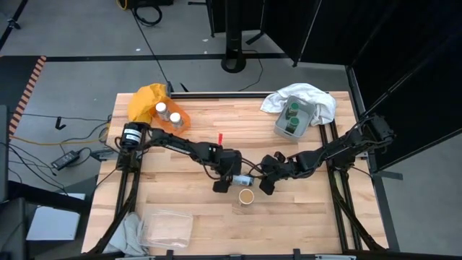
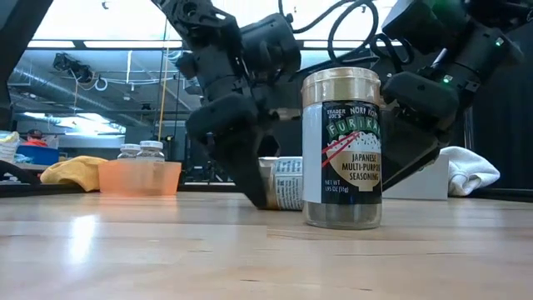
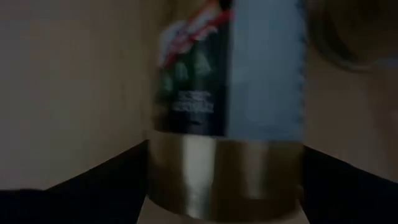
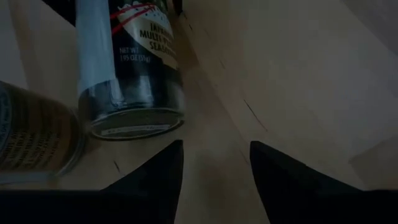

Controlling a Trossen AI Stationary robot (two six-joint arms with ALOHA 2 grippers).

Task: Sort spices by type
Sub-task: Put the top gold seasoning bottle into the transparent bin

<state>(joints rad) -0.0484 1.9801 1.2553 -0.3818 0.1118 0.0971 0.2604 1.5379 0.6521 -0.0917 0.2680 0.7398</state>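
A tan-lidded spice jar lies on its side mid-table, its lid end toward my left gripper and its base toward my right gripper. My left gripper is shut on that jar's lid. My right gripper is open just short of the base and touches nothing. A second tan-lidded jar stands upright on its base nearer the near edge. Two white-lidded jars stand in the orange tray. Two green-lidded jars sit in the grey tray. My left gripper has the lying jar's tan lid pinched between its two fingers, one on each side. The fingers come slanting down from the table's left, along the jar. The jar rests on its side on the table.
A clear plastic tray sits near the near-left corner. An orange cloth lies behind the orange tray, and a white cloth surrounds the grey tray. A small red thing lies on the wood. The upright jar stands close to both grippers.
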